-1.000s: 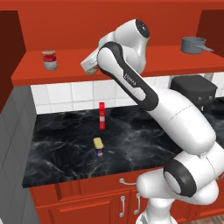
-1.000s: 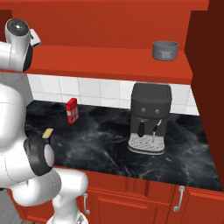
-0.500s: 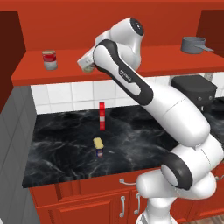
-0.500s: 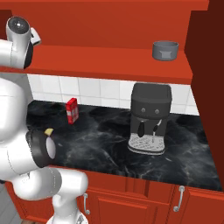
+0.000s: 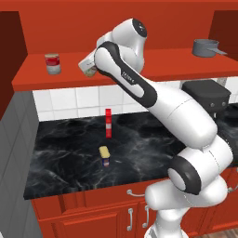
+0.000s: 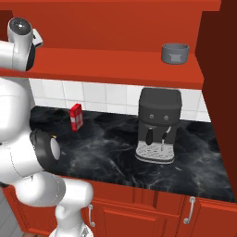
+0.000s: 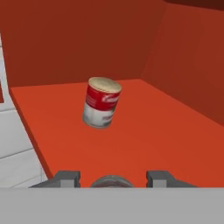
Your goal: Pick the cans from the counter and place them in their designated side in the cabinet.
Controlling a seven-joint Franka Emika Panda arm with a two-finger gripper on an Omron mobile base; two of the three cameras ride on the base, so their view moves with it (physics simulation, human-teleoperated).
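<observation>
The round tin with the yellow-green label and silver rims [image 5: 89, 69] is up at the front edge of the long flat red shelf of the red-orange wall cabinet [image 5: 32, 79], tilted, partly hidden behind the white arm. In the hand view its silver rim [image 7: 112, 181] peeks up between the two dark fingers [image 7: 65, 177], above the red shelf floor [image 7: 144, 135]. The small rectangular dark blue tin with yellow lettering [image 5: 104, 155] stands upright on the glossy black marble desk with white veins [image 5: 60, 158], out in the open towards the front edge, its yellow side facing up.
</observation>
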